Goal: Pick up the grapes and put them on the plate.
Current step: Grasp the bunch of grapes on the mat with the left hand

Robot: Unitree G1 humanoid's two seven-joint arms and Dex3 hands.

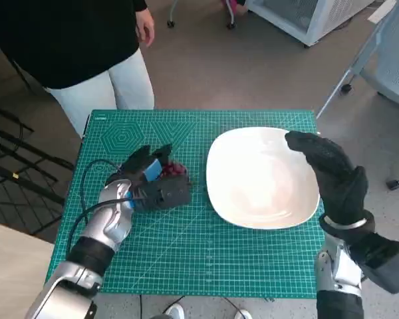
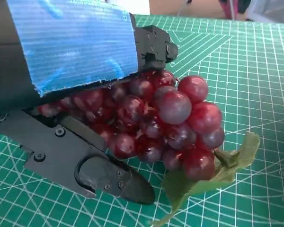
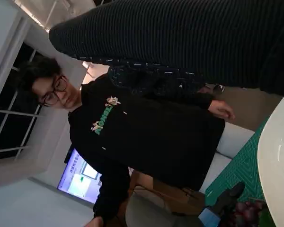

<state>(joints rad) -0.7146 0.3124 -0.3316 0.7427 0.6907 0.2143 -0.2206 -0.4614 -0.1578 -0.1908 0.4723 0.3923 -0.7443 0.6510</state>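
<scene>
A bunch of dark red grapes (image 1: 177,170) with a green leaf (image 2: 229,165) lies on the green mat, left of the white plate (image 1: 263,176). My left hand (image 1: 149,181) is down over the bunch. In the left wrist view the grapes (image 2: 170,120) sit between a black finger (image 2: 154,45) on top and another finger (image 2: 104,175) underneath, and the leaf touches the mat. My right hand (image 1: 329,174), in its black glove, hovers above the plate's right side and holds nothing. The right wrist view shows the plate's rim (image 3: 274,161) and the grapes (image 3: 248,213) far off.
The green cutting mat (image 1: 186,252) covers the small table. A person in a black top (image 1: 66,40) stands at the far left edge of the table, also seen as the person (image 3: 146,137) in the right wrist view. A chair base (image 1: 359,73) stands at the far right.
</scene>
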